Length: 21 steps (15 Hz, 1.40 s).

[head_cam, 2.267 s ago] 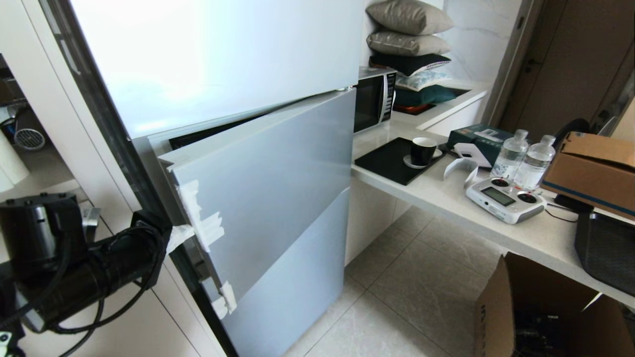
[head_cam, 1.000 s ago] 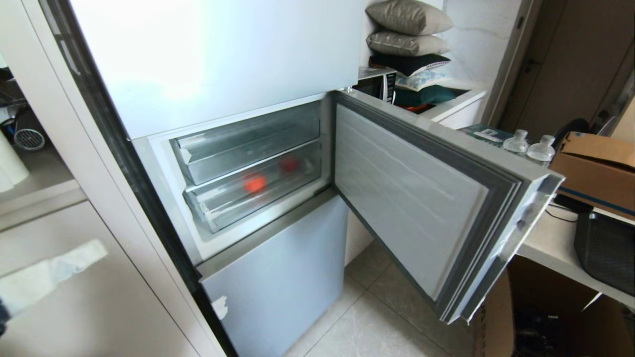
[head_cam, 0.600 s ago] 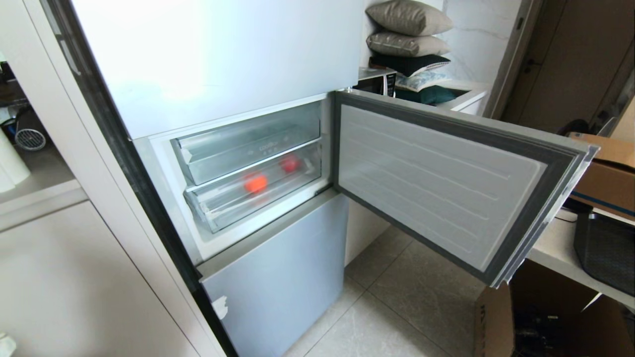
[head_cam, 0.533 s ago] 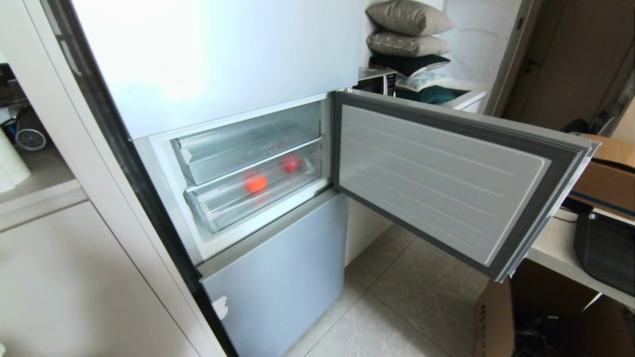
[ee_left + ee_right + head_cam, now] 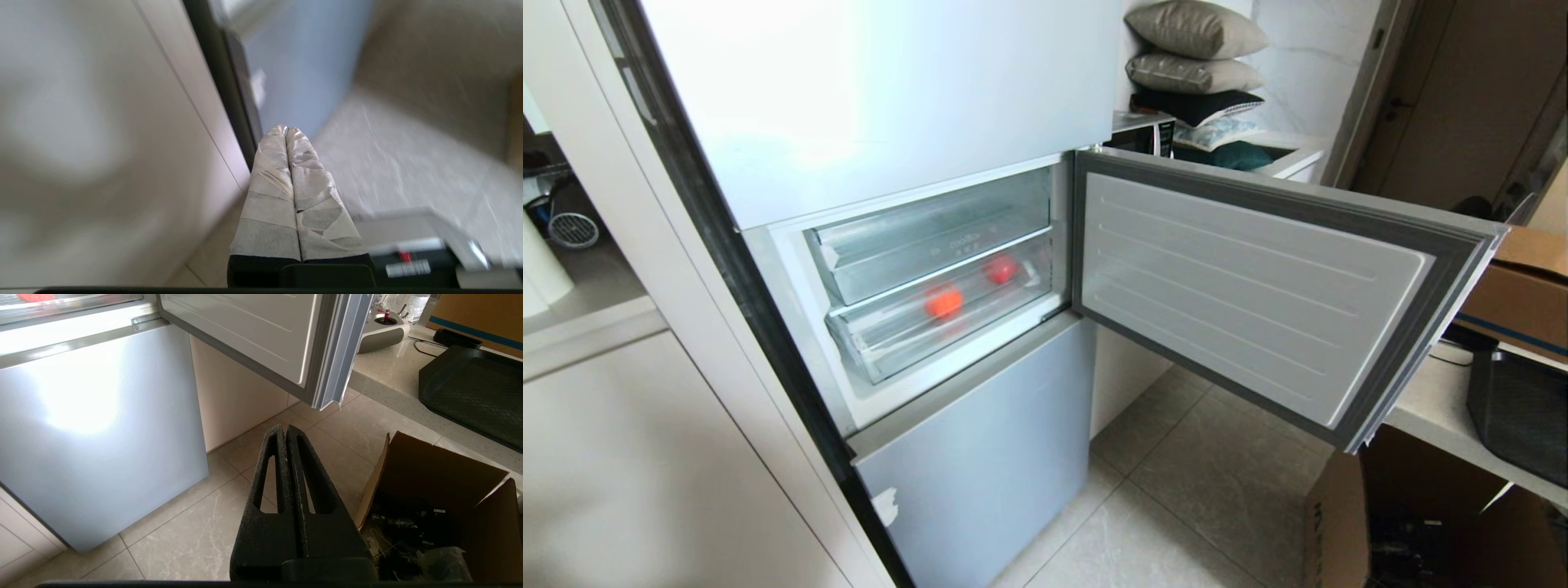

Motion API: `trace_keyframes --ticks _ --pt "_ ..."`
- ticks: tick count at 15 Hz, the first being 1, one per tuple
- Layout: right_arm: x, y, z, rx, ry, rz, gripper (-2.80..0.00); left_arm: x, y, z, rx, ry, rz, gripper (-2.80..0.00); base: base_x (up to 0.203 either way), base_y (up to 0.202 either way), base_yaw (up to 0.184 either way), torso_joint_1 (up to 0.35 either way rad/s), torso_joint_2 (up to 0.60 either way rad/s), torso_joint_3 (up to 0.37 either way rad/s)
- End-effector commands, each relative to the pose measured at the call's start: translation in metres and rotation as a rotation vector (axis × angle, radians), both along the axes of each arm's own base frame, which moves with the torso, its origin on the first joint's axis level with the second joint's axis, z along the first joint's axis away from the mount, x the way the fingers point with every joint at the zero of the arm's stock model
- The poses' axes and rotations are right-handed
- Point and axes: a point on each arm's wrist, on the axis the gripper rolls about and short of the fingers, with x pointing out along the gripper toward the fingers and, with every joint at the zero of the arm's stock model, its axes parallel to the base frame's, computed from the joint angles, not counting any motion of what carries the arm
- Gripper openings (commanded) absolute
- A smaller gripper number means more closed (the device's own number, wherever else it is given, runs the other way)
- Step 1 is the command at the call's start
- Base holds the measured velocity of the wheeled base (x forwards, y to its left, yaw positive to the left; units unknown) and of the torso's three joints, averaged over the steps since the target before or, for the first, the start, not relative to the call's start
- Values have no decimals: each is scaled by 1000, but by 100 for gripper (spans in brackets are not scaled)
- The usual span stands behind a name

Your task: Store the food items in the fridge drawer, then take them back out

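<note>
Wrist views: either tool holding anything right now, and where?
Nothing held. Left tool and right tool are both shut on nothing; both fruits sit in the fridge drawer.

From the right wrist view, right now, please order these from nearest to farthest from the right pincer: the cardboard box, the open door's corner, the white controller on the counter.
1. Cardboard box, on the floor just beside the shut right pincer.
2. Open door's corner, hanging above the floor ahead.
3. White controller, on the counter beyond the door.

- Pretty clearly a home kitchen: tall fridge (image 5: 874,98) with its middle door (image 5: 1250,286) swung open
- microwave (image 5: 1143,135) on a pale stone surface (image 5: 1429,408)
- tiled floor (image 5: 1176,506), stacked cushions (image 5: 1196,49)
</note>
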Motion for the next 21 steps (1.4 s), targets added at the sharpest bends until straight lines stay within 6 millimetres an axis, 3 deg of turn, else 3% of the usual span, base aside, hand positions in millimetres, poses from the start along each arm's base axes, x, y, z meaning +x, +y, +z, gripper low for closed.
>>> trace_keyframes --ticks 1,6,11,16,21 --pt "0 0 0 1 1 1 -280 -1 -1 -14 -8 34 -37 -280 0 0 0 0 0 0" --pt "0 0 0 0 1 1 -280 -2 -2 -14 -3 17 28 -280 0 0 0 0 0 0" --pt "0 0 0 0 1 1 -280 -18 -3 -19 39 -199 -59 -280 0 0 0 0 0 0" --pt "0 0 0 -1 0 1 -280 -18 -1 -19 -97 -198 41 -280 0 0 0 0 0 0" --pt "0 0 0 -1 1 1 -280 -18 -1 -19 -108 -199 45 -280 0 0 0 0 0 0"
